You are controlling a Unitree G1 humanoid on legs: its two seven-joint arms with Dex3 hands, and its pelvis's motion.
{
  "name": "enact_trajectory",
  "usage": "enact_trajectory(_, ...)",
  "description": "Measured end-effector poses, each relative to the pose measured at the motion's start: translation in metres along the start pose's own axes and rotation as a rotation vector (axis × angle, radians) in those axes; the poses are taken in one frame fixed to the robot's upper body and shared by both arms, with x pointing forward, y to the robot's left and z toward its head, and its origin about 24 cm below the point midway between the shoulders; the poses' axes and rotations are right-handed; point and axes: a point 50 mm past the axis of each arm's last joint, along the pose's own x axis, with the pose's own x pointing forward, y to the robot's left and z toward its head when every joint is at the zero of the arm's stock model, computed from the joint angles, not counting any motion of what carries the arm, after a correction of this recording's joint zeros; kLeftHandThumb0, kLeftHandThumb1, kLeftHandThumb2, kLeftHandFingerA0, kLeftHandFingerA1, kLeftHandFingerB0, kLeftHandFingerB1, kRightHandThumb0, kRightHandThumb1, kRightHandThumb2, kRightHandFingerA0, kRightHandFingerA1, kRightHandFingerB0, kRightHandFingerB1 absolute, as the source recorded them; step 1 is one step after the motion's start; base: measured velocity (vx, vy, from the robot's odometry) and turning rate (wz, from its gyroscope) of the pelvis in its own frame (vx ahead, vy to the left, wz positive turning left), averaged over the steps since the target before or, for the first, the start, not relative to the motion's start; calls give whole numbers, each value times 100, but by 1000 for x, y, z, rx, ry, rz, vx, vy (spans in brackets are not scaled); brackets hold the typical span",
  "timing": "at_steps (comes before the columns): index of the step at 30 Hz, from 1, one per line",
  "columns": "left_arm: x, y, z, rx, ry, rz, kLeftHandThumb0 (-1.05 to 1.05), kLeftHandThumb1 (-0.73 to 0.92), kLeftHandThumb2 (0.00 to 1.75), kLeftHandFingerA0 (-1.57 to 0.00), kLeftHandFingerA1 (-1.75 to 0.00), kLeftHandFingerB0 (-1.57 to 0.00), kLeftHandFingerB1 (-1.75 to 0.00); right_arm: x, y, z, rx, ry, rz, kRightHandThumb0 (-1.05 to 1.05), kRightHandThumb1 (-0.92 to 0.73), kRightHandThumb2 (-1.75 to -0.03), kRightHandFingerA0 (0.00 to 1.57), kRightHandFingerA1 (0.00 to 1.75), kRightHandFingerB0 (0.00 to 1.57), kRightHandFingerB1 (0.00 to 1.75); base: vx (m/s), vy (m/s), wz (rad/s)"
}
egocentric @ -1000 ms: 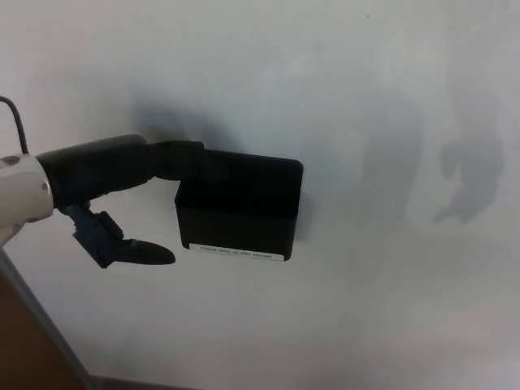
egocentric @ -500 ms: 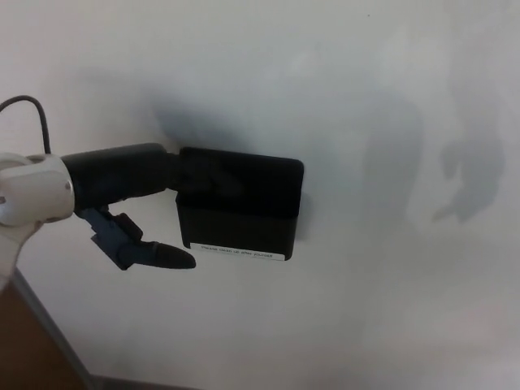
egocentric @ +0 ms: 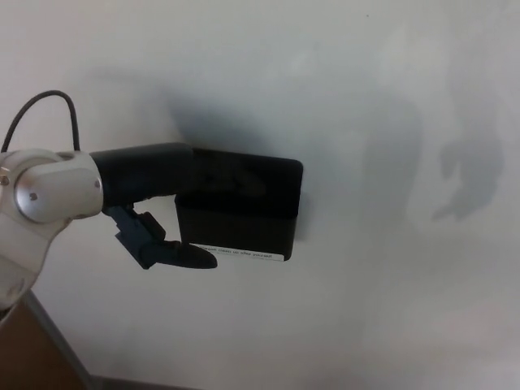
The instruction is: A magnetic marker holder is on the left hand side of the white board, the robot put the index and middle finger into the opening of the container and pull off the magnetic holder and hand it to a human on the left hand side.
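Where the robot's black left hand (egocentric: 175, 191) meets the black rectangular magnetic marker holder (egocentric: 244, 211) on the white board (egocentric: 366, 81), dark merges with dark. Its two fingers lie across the holder's top (whether inside the opening is unclear), the thumb (egocentric: 183, 256) under its lower left corner, so a real grasp can't be confirmed.
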Motion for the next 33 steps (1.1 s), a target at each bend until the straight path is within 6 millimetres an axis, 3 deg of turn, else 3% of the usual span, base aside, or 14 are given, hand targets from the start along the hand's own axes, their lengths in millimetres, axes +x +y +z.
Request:
enact_trajectory(3,2,-1,0,1,8,-5,-85,51,86,-6,-34,-12,-36,-1,0,-1,3,3,-1,-58,-57,-90,54,57,40,50,0,0,0)
enact_trajectory(4,3,-2,0,0,9,-7,-85,51,86,-6,-34,-12,-36,-1,0,-1,3,3,-1,-54,-71,-62,63,44,47,37,0,0,0)
enact_trajectory(9,5,-3,-2,-1,19,-9,-85,51,86,-7,-35,-12,-36,-1,-1,-1,7,2,-5,-56,-70,-62,65,44,49,38,0,0,0)
enact_trajectory(10,5,-3,-3,-2,23,-10,-83,61,60,-9,-29,-18,-28,-1,-1,-1,8,2,-6,-55,-70,-62,64,44,49,38,0,0,0)
enact_trajectory(12,5,-3,-4,-3,27,-10,-83,61,60,-9,-29,-18,-28,-1,-1,-1,9,2,-8,-55,-70,-62,64,44,49,38,0,0,0)
enact_trajectory(13,5,-3,-4,-4,29,-10,-83,51,83,-8,-37,-13,-37,-1,-1,-1,10,2,-10,-55,-70,-62,64,45,50,38,0,0,0)
enact_trajectory(17,5,-5,-6,-8,35,-14,-84,51,85,-6,-38,-12,-38,-1,-2,-1,12,0,-16,-56,-71,-62,64,44,50,38,0,0,0)
enact_trajectory(18,5,-5,-6,-10,37,-16,-82,61,60,-11,-31,-17,-28,-1,-3,-1,12,0,-17,-55,-71,-62,64,44,50,38,0,0,0)
enact_trajectory(19,5,-5,-7,-10,38,-16,-82,61,60,-11,-31,-17,-28,-1,-3,-1,12,0,-17,-55,-71,-62,64,44,50,38,0,0,0)
enact_trajectory(20,5,-5,-7,-11,40,-17,-38,24,90,-3,-50,0,-45,-1,-3,-1,12,0,-18,-55,-71,-62,64,44,50,38,0,0,0)
enact_trajectory(21,6,-6,-8,-12,42,-20,-38,24,90,-3,-50,0,-45,-1,-3,-1,12,-1,-19,-55,-71,-62,64,44,50,38,0,0,0)
enact_trajectory(22,6,-6,-8,-12,42,-21,-84,50,82,-8,-40,-12,-37,-1,-3,-1,12,-1,-19,-56,-71,-62,64,44,51,38,0,0,0)
enact_trajectory(23,6,-7,-8,-13,43,-23,-38,23,89,-3,-50,0,-45,-1,-3,-1,12,-1,-19,-55,-71,-62,64,44,51,38,0,0,0)
enact_trajectory(33,16,-15,-10,-17,58,-67,-38,24,90,-2,-49,0,-45,2,-3,2,15,-12,-20,-52,-74,-62,64,44,49,38,0,0,0)
